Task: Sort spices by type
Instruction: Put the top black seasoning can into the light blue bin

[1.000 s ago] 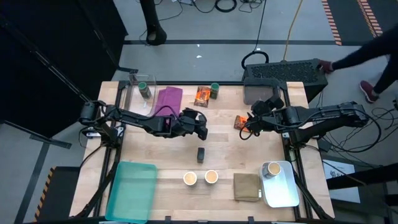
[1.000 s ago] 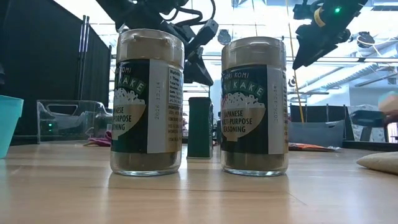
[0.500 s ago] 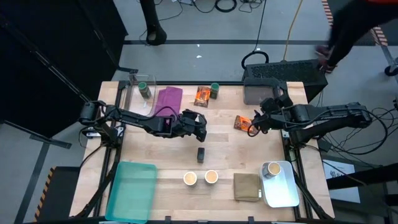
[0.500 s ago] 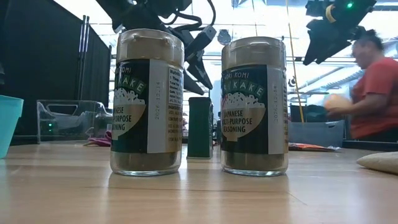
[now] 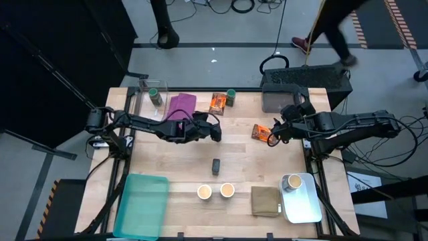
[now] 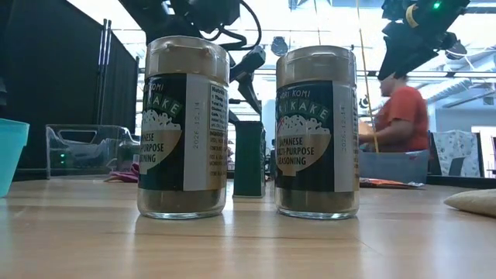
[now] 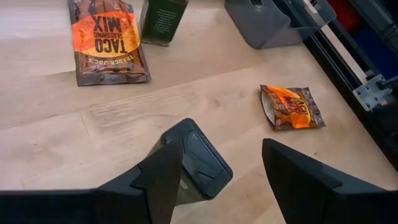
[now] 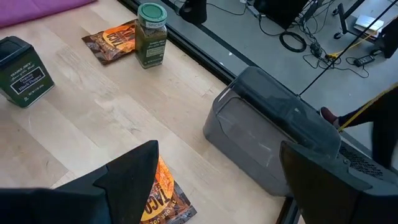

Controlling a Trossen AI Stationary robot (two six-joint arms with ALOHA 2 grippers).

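A dark block (image 5: 216, 165) stands upright on the table's middle, also in the low view (image 6: 249, 159). My left gripper (image 5: 215, 132) hangs open above and just beyond it, nothing between its fingers (image 7: 239, 155). My right gripper (image 5: 271, 136) is open over an orange packet (image 5: 260, 132) lying flat at the right; the packet shows beside one finger (image 8: 165, 199). A second orange packet (image 5: 217, 102) and a green-lidded jar (image 5: 231, 98) sit at the far edge. Another green-lidded jar (image 5: 155, 97) stands far left. Two tan-topped jars (image 5: 204, 192) (image 5: 227, 191) stand near the front.
A purple cloth (image 5: 180, 107) lies far left beside a clear box (image 5: 142, 100). A grey bin (image 5: 284, 100) stands far right. A teal tray (image 5: 142, 204) is front left. Front right, an olive cloth (image 5: 265, 201) lies by a white tray (image 5: 304, 204) holding another tan-topped jar (image 5: 292, 182).
My left gripper has opened and dipped a little, drawing back toward the far edge, away from the dark block, which stays upright in place. My right gripper has shifted slightly toward the table's right edge. A person has walked past behind the table.
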